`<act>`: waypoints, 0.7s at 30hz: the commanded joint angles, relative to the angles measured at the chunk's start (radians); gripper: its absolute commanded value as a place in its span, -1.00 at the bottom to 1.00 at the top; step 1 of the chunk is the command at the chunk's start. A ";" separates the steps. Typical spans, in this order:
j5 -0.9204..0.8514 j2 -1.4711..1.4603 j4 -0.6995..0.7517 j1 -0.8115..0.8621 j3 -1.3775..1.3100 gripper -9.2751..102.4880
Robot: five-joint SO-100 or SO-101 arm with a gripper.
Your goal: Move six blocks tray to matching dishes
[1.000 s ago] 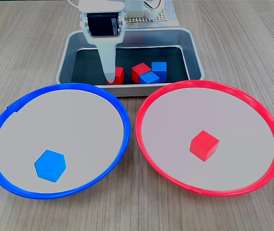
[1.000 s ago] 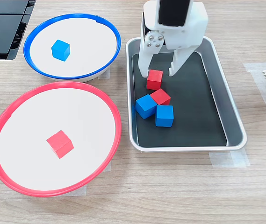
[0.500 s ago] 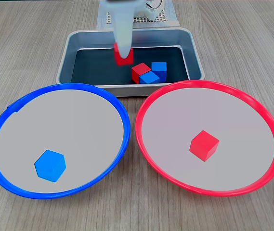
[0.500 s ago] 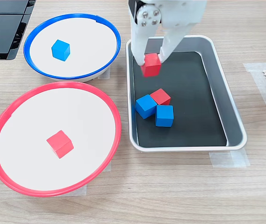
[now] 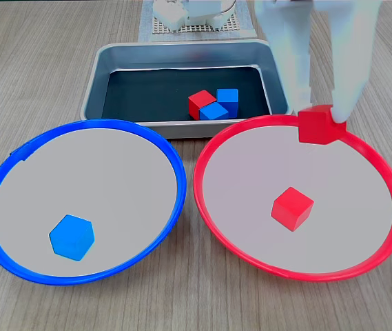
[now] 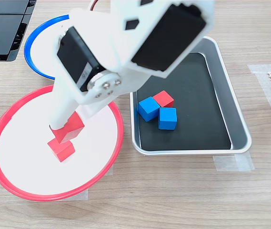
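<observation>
The tool (image 5: pixel 322 118) is clamped on a red cube (image 5: pixel 316 125), one white finger on each side of it, and hangs over the red-rimmed dish (image 5: pixel 213 148). In the fixed view that faces the tray, the held cube sits at the far right part of the dish, just inside the rim and seemingly clear of the pale floor. The red cube already lying in the dish (image 5: pixel 293 207) is nearer the camera and slightly left of it.

What the coming release turns on is how these two cubes line up. In the fixed view from the side, the held cube (image 6: pixel 67 130) appears almost directly above the resting one (image 6: pixel 62 149), their outlines touching in the picture. The other view shows them apart across the dish floor, so I judge that overlap comes mostly from the camera angle. How high the held cube hangs cannot be told exactly. A straight drop looks likely to land on bare plate beside the resting cube rather than on top of it, though a bounce toward the rim is possible.

The grey metal tray (image 5: pixel 182 52) stands behind the dishes on the wooden worktop (image 5: pixel 44 41) and holds one red cube (image 5: pixel 198 102) and two blue cubes (image 5: pixel 213 110), (image 5: pixel 228 98) bunched together. The blue-rimmed dish (image 5: pixel 175 165) holds one blue cube (image 5: pixel 71 236).
</observation>
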 commanded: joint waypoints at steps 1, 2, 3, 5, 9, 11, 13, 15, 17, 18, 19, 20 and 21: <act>-0.107 0.006 -0.020 -0.018 0.015 -0.40; -0.130 0.008 -0.014 -0.017 0.025 -0.40; -0.170 0.014 0.005 -0.011 0.034 -0.44; -0.213 0.026 0.023 -0.002 0.048 -0.50; -0.318 0.091 0.115 0.025 0.080 -0.82; -0.388 0.161 0.239 0.049 0.118 -0.84; -0.454 0.238 0.367 0.078 0.189 -0.84; -0.523 0.287 0.430 0.101 0.262 -0.82; -0.597 0.324 0.472 0.130 0.330 -0.80; -0.632 0.337 0.488 0.143 0.359 -0.80; -0.653 0.348 0.491 0.153 0.385 -0.79; -0.673 0.357 0.488 0.161 0.413 -0.79; -0.681 0.360 0.476 0.164 0.439 -0.77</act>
